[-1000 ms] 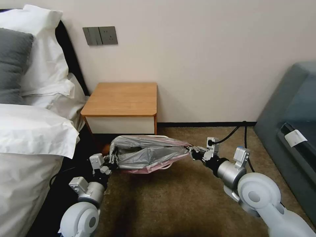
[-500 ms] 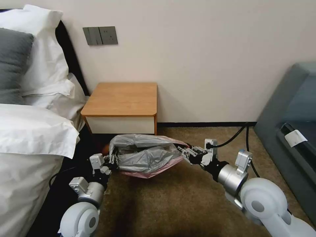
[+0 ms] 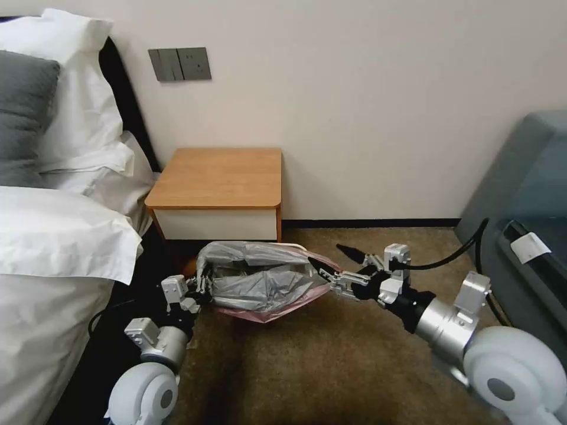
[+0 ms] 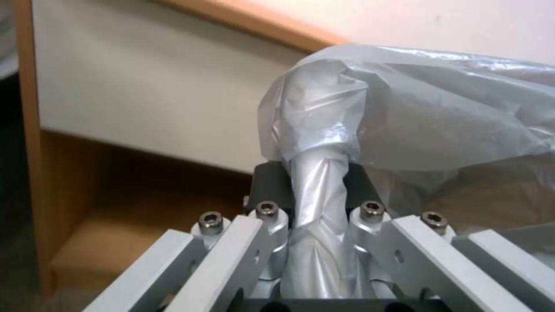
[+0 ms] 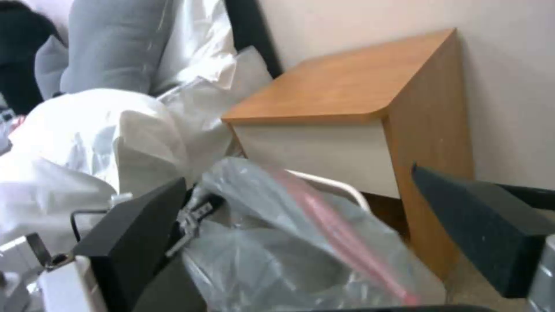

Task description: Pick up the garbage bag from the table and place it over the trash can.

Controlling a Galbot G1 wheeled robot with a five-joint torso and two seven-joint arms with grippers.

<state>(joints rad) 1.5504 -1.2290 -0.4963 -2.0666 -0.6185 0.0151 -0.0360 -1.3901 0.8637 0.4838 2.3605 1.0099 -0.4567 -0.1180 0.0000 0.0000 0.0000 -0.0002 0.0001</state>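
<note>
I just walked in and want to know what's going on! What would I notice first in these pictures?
First, the shiny grey garbage bag with its pink rim, draped low in front of the table, beside the bed. The left gripper pinches one end of it, with plastic bunched between its fingers. At the other end, the right gripper is wide open, its black pads apart.

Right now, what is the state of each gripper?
Left gripper: shut on the garbage bag.
Right gripper: open, holding nothing, beside the bag.
</note>
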